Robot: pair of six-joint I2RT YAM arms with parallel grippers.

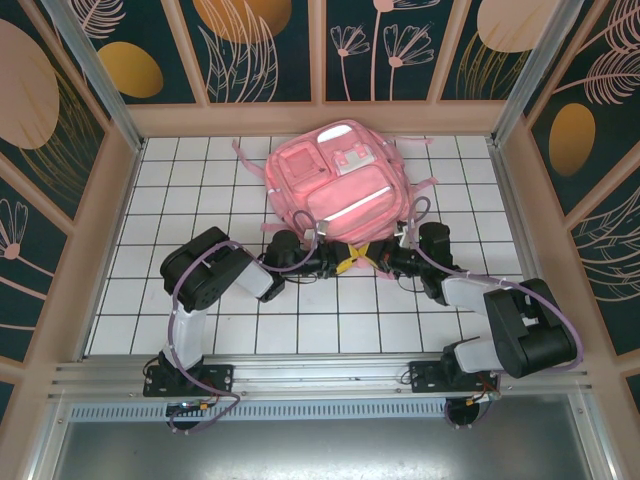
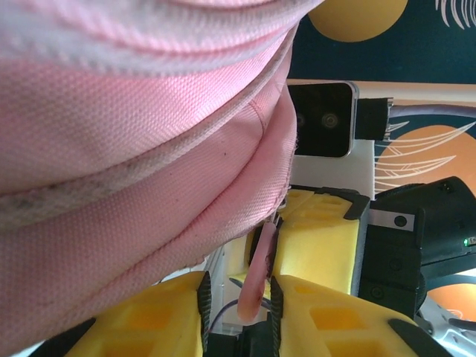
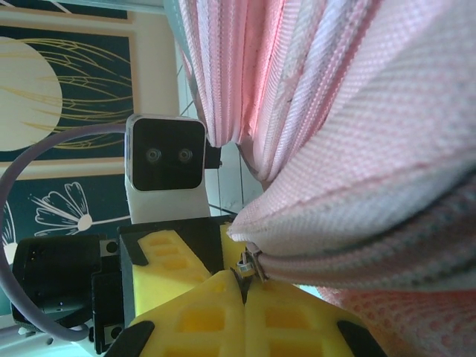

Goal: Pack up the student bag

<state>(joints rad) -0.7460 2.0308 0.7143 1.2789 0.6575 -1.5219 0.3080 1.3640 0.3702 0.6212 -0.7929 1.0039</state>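
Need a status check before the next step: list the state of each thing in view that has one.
student bag: lying on the table, front pockets up; whether the main zip is open cannot be told.
left tool: narrowly open around the pink pull tab.
pink pull tab: hanging between the left tool's fingers, not clamped.
right tool: shut on the metal zipper pull.
metal zipper pull: pinched at the bag's seam.

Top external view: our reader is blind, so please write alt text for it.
A pink student bag lies on a white tiled table, both arms reaching to its near edge. The left gripper and right gripper meet there, yellow fingers close together.
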